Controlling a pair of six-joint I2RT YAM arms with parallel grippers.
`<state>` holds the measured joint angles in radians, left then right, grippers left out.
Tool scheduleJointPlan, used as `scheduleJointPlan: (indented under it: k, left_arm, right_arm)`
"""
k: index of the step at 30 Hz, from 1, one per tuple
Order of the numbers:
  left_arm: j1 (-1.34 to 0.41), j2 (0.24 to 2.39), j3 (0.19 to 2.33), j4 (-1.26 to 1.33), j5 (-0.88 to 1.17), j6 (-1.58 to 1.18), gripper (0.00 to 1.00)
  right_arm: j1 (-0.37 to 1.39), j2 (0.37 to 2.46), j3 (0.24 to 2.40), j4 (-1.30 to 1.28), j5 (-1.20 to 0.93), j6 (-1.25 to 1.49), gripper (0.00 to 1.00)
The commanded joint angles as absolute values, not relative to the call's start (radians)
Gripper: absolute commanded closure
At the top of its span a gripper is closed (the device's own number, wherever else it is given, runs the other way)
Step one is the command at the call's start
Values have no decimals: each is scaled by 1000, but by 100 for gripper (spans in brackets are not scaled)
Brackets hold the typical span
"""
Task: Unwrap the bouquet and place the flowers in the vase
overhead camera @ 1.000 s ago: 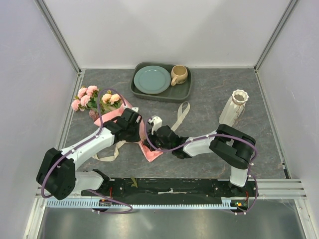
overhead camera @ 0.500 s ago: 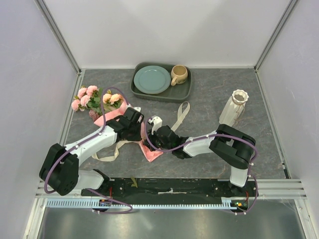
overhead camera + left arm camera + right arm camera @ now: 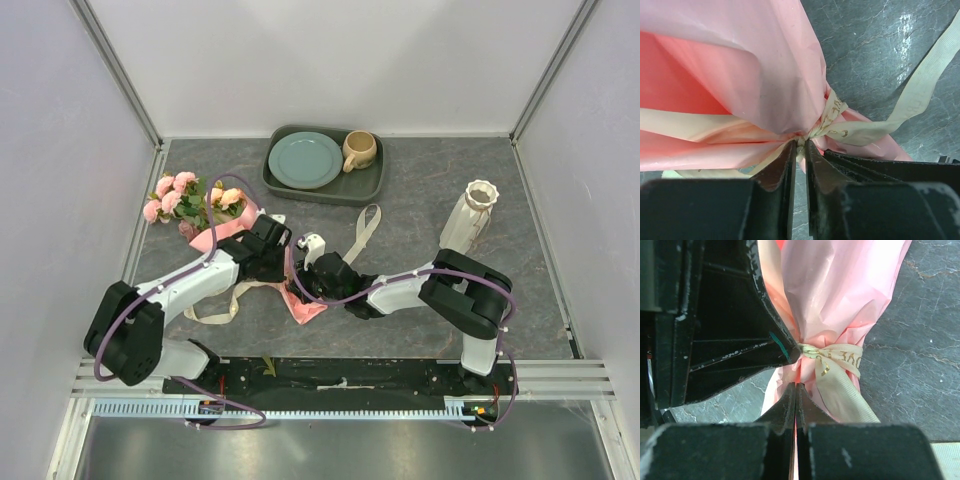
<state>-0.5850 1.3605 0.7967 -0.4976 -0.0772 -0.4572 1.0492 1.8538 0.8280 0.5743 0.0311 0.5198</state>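
The bouquet (image 3: 205,205) lies at the left of the table, its pink and peach flowers (image 3: 178,193) pointing to the far left. Salmon-pink paper (image 3: 740,65) narrows to a neck tied with cream ribbon (image 3: 837,360). My left gripper (image 3: 800,143) is shut on the ribbon knot at that neck. From the other side, my right gripper (image 3: 795,386) is shut on a fold of the pink paper just below the knot. In the top view the left gripper (image 3: 284,260) and the right gripper (image 3: 300,284) meet over the wrapper's tip. The cream ribbed vase (image 3: 471,214) stands upright at the right.
A dark green tray (image 3: 372,187) at the back holds a teal plate (image 3: 304,160) and a tan mug (image 3: 358,150). Loose ribbon tails (image 3: 214,312) trail toward the tray (image 3: 366,228) and beside the left arm. Metal frame posts and white walls enclose the table.
My left gripper has shifted slightly toward the far side with the ribbon, and the bouquet's flowers have stayed about where they were. The right gripper has held its place.
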Motion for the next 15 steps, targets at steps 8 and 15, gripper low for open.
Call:
scheduleJointPlan:
  k: [8, 15]
  left_arm:
    - [-592, 1250, 828, -480, -120, -457, 98]
    - [-592, 1128, 813, -495, -121, -489, 98]
  right_arm:
    - [1045, 1904, 880, 489, 64, 531, 100]
    - [1035, 1914, 888, 480, 60, 543, 100]
